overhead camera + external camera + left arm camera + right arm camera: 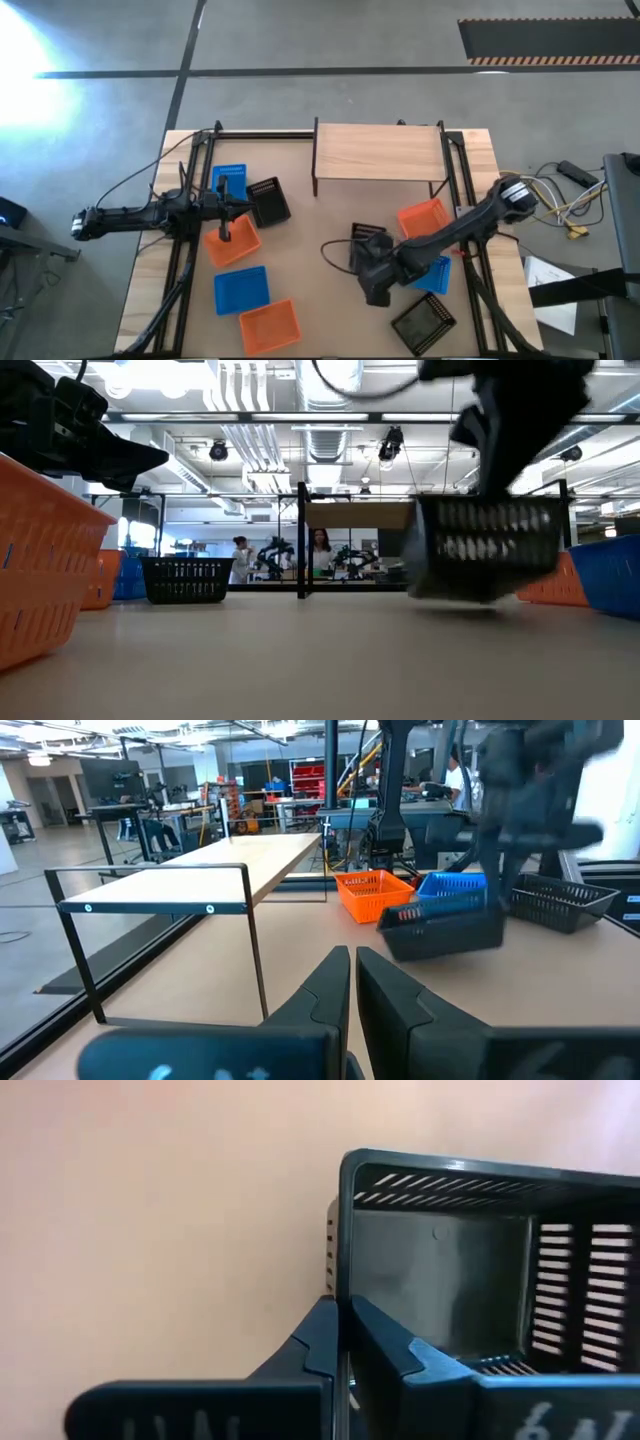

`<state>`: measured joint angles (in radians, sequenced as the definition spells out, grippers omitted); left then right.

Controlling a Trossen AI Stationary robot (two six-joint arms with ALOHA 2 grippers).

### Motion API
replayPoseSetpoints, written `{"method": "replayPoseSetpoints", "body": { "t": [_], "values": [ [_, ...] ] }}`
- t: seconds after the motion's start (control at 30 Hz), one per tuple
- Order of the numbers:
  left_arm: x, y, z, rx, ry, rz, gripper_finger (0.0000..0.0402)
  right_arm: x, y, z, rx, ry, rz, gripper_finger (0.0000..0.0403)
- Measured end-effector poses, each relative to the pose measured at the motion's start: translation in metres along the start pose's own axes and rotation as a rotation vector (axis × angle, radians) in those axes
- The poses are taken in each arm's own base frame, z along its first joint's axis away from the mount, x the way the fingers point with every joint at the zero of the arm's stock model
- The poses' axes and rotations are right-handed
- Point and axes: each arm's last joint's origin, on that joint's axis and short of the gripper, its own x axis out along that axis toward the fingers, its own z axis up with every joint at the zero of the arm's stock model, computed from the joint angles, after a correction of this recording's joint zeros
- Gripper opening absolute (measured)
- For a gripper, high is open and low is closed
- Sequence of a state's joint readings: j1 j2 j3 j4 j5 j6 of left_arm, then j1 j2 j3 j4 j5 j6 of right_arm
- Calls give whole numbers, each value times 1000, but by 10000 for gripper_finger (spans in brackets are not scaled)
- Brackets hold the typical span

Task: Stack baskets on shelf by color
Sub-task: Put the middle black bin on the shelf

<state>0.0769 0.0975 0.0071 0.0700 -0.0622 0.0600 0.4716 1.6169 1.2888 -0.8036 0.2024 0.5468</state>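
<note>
right gripper (342, 1342) pinches the wall of a black basket (470, 1260) mid-table, in front of the empty shelf (378, 152); left gripper (354, 982), fingers pressed together, hangs over the table's left side

baskets, high view: 9 | blue baskets (230, 178): 3 | orange baskets (232, 243): 3 | black baskets (268, 201): 3 | shelf (378, 151): 1 | arms: 2 | people, low view, far in room (241, 558): 2
</note>
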Motion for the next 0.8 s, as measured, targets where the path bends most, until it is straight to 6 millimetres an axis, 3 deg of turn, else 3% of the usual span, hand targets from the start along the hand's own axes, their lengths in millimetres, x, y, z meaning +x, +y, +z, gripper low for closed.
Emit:
{"method": "replayPoseSetpoints", "body": {
  "t": [0.27, 0.5, 0.7, 0.8],
  "values": [
    [0, 3, -1, 2, 15, 103, 6, -62, -19, 17, 8, -305, 81, 9],
    [0, 3, -1, 2, 13, 103, 6, -109, -45, 30, -87, -432, -82, 9],
    [0, 3, -1, 1, 10, 103, 6, -135, -104, 43, -127, -230, -269, 9],
    [0, 3, 0, 1, 9, 103, 6, -135, -143, 37, -128, -51, -334, 9]
  ]
}}
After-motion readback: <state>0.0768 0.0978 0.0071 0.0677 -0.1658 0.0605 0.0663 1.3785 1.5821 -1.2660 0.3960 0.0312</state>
